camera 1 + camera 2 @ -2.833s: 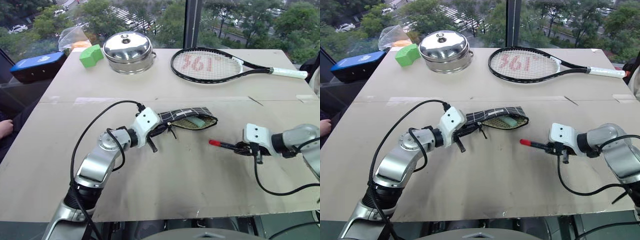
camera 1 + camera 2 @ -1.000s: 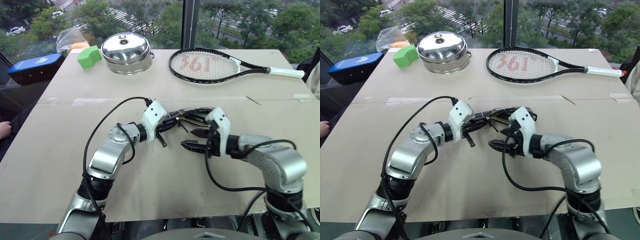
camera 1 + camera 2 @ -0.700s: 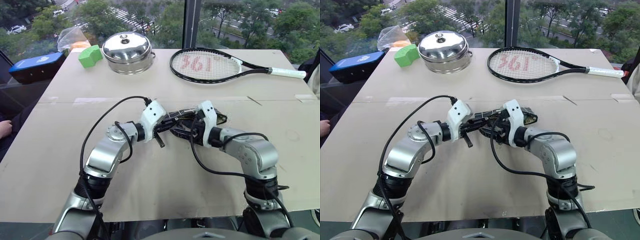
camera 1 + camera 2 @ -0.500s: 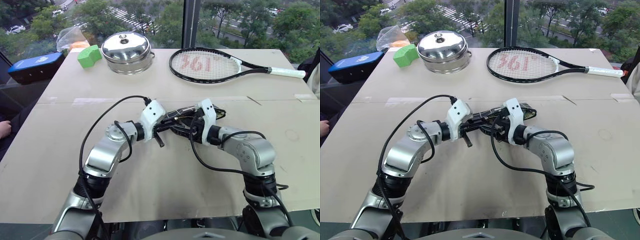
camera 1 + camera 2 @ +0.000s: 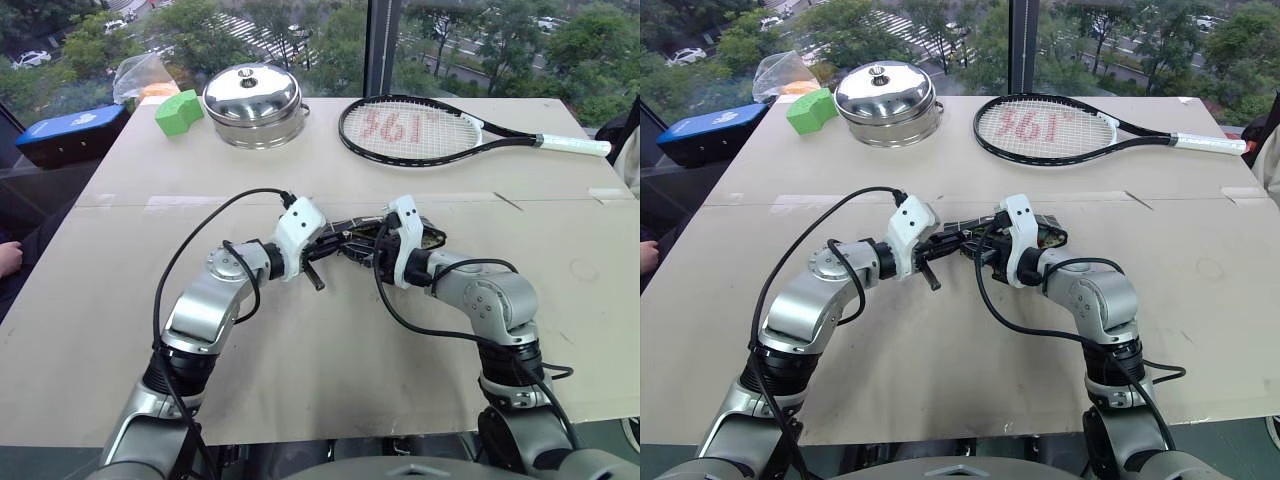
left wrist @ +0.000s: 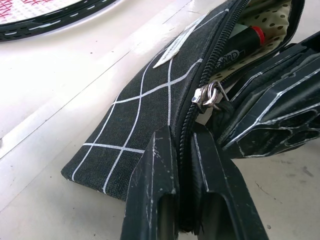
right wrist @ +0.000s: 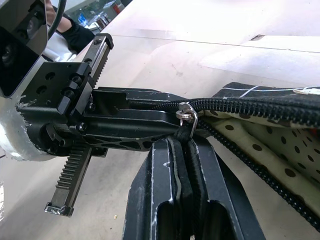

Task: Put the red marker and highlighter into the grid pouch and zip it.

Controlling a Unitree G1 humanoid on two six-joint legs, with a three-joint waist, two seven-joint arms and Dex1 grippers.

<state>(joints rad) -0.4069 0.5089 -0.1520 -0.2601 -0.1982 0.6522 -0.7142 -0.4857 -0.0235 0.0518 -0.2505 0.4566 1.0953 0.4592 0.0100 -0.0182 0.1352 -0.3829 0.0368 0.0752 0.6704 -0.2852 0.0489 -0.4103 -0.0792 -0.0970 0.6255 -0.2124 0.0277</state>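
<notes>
Looking at the grid pouch (image 6: 150, 105) first: it lies near the middle of the surface (image 5: 330, 400), its mouth open and showing the dotted yellowish lining. Inside I can see the red marker (image 6: 243, 41), black barrel and red cap, tucked just under the zipper teeth (the highlighter I cannot make out in there). The silver zipper pull (image 7: 186, 112) sits at the closed end of the opening.

My left gripper (image 6: 182, 150) has its fingers pressed together on the pouch's edge at that closed end, the zipper seam running between them. My right gripper (image 7: 182, 145) meets it nose to nose from the other side, fingers clamped shut on the black tab hanging off the zipper pull.

Farther out, at about 1 o'clock from the pouch, a tennis racket (image 5: 430, 130) lies across the far part of the surface. At about 11 o'clock stands a lidded steel pot (image 5: 254, 103), with a green block (image 5: 180, 110) just beside it and a blue case (image 5: 70, 133) off the surface's edge.
</notes>
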